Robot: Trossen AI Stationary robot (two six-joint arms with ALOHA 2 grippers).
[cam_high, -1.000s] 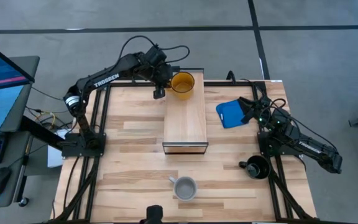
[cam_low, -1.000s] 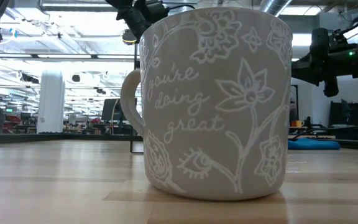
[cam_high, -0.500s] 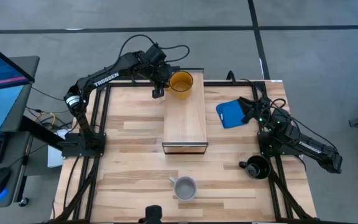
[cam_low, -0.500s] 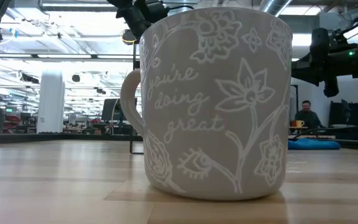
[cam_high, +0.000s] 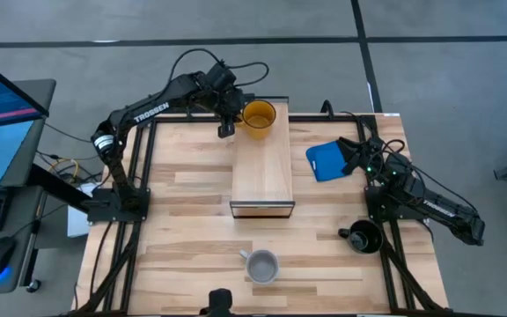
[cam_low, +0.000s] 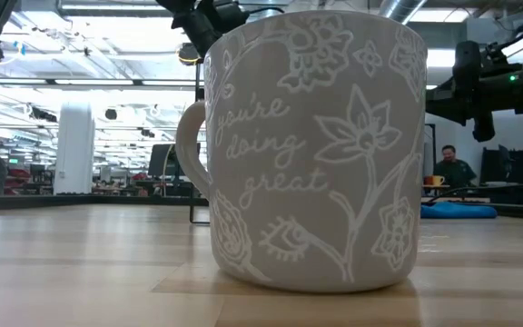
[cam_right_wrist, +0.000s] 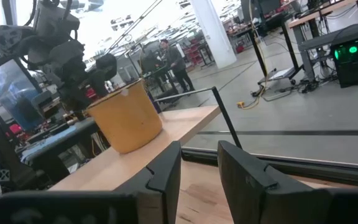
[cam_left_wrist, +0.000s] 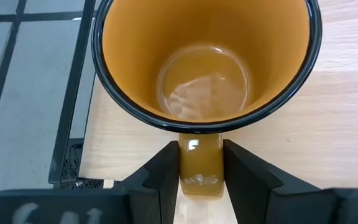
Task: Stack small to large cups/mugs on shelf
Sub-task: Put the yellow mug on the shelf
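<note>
Yellow mug (cam_left_wrist: 207, 62): glossy orange inside, dark rim, upright on your shelf (cam_high: 262, 167) far end.
Left gripper (cam_left_wrist: 201, 168): pinches its handle.
Right gripper (cam_right_wrist: 199, 163): fingers slightly apart, holding nothing.

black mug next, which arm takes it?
Right. The black mug sits at the table's right front corner, beside the right arm's base, while the right gripper idles over the blue object. The left gripper is far across, its fingers around the yellow mug's handle on the shelf.
</note>
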